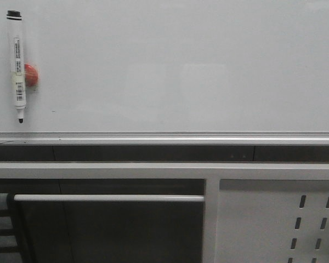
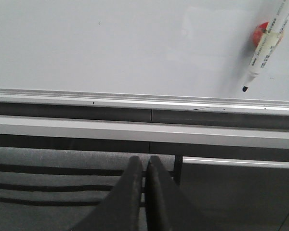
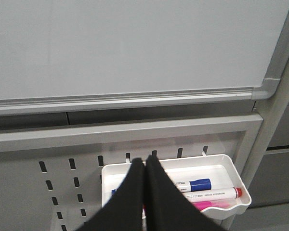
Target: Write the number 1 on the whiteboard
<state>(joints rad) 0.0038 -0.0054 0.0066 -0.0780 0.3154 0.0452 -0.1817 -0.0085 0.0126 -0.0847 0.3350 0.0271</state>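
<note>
Front view: whiteboard [image 1: 181, 66] edges cropped

A marker [image 1: 17, 66] hangs tip-down at the whiteboard's [image 1: 181, 66] upper left, a magnet [image 1: 31, 74] just behind it — below the board's frame, a perforated panel [image 1: 263, 224] sits at right, carrying a tray [image 3: 231, 173] of markers.

The right gripper [image 3: 145, 166], fingers pressed together, is seen before a white tray [image 3: 231, 169] of markers [image 3: 200, 185], under the whiteboard [image 3: 135, 43].
</note>
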